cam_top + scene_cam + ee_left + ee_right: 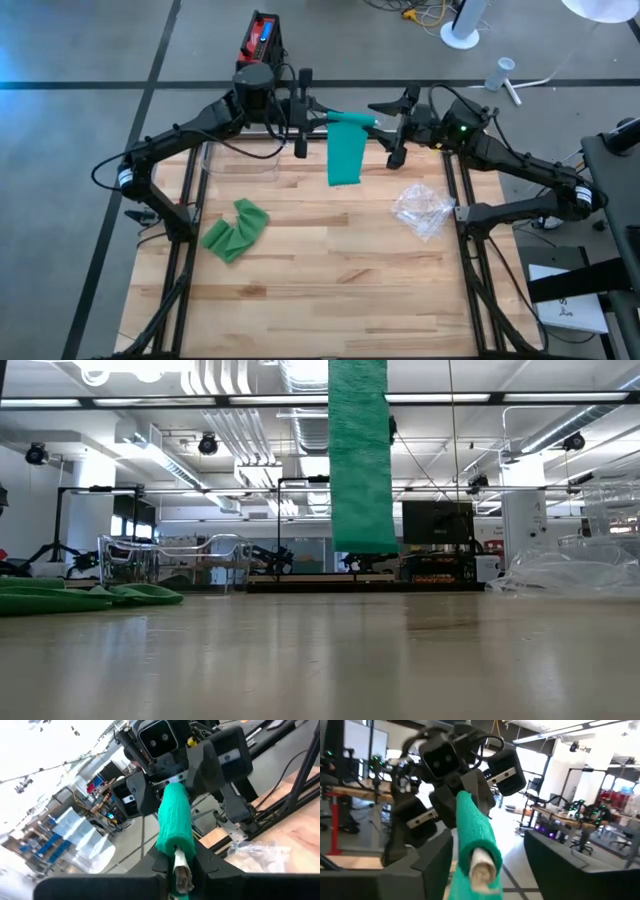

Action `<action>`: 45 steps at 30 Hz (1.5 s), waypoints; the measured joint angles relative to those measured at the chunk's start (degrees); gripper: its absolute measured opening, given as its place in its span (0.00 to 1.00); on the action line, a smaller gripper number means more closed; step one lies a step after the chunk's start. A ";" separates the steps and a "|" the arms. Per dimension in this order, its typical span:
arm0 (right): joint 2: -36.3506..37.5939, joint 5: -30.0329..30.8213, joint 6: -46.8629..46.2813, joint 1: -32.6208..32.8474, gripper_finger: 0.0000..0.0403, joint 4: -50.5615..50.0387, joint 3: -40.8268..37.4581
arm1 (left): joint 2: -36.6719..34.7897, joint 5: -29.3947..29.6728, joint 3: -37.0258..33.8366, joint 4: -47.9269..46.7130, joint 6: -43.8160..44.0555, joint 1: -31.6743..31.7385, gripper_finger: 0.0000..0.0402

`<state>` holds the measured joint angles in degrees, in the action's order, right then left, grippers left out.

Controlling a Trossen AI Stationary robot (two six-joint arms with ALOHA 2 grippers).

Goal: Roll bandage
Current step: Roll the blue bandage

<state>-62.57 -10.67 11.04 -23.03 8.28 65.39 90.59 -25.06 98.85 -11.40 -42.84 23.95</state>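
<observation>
A green bandage roll (pixel 352 120) hangs level above the table's far edge, between my two grippers. A flat green strip (pixel 358 460) hangs down from it, and its lower end (pixel 362 540) is clear of the table. My left gripper (pixel 302 112) is shut on the roll's left end. My right gripper (pixel 393 125) is open, its fingers standing apart on either side of the roll's right end (pixel 481 867). I cannot tell whether one finger touches it. A second green bandage (pixel 236 230) lies crumpled on the table's left part. My left gripper pinches the roll's end, where a whitish core (pixel 182 870) shows, between its two fingers. The fingers come level from the table's left and lie along the roll. The roll is level and lifted clear, with its loose strip (pixel 345 165) hanging slack below.
A crumpled clear plastic wrapper (pixel 424 210) lies on the table's right part. A clear container (pixel 240 160) stands at the far left, under my left arm. The table's near half is bare wood (pixel 330 300).
</observation>
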 joint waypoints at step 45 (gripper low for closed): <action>-10.34 -0.73 30.93 -0.22 0.06 -24.57 17.42 | -1.53 0.38 -11.23 12.62 13.27 1.23 0.10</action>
<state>-72.90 -11.40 41.97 -23.24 -16.30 82.81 89.06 -24.68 87.61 1.22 -29.57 25.17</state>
